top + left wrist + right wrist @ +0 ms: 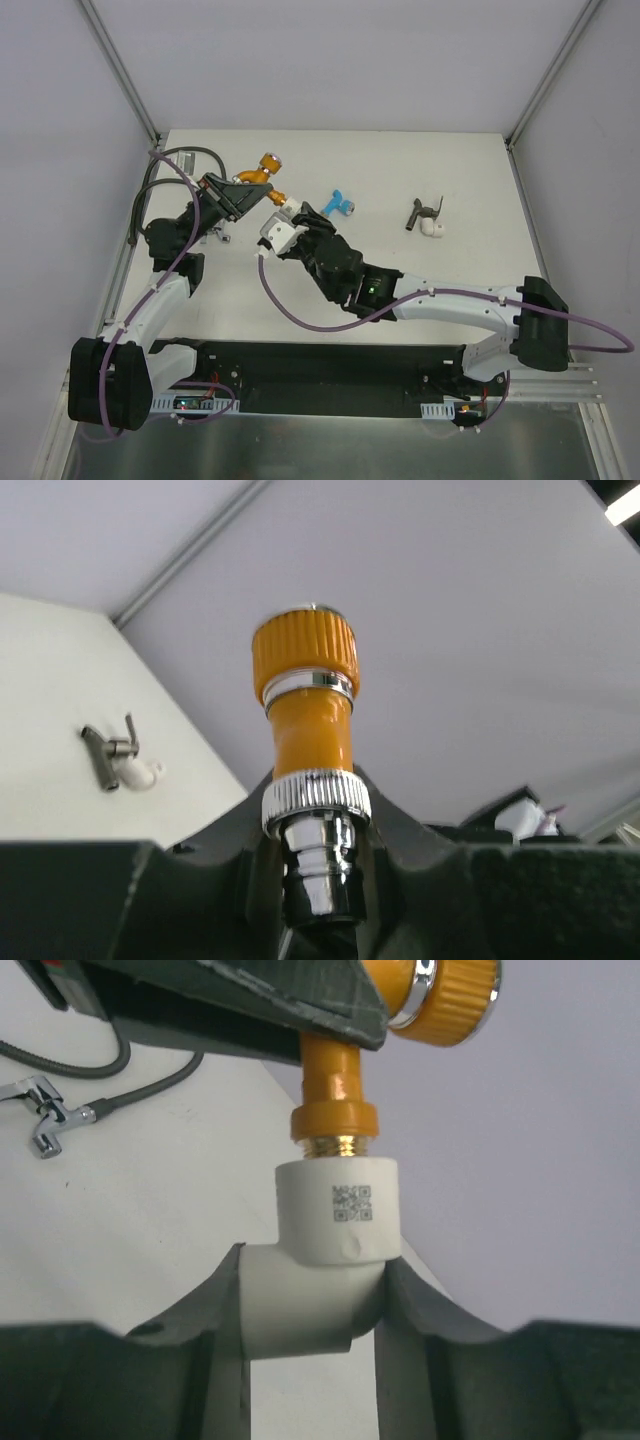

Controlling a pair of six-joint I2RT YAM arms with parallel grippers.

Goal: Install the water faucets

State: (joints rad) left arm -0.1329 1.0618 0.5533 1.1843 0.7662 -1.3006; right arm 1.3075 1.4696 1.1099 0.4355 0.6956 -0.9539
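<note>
My left gripper (245, 185) is shut on the orange body of the shiny orange faucet (265, 168), holding it above the table. In the left wrist view the faucet (308, 710) stands up from between the fingers of the left gripper (315, 880). My right gripper (278, 224) is shut on a white elbow fitting (325, 1260). The orange faucet's brass threaded end (335, 1145) sits in the elbow's top opening. The blue faucet (340, 203) lies just right of the grippers. The dark grey-brown faucet (422, 211) lies further right, also seen in the left wrist view (108, 755).
A second white elbow (433, 230) lies against the grey-brown faucet. The black hose (188, 158) curls at the table's far left, with a chrome fitting (45, 1120) on its end near the left arm. Frame posts stand at the back corners.
</note>
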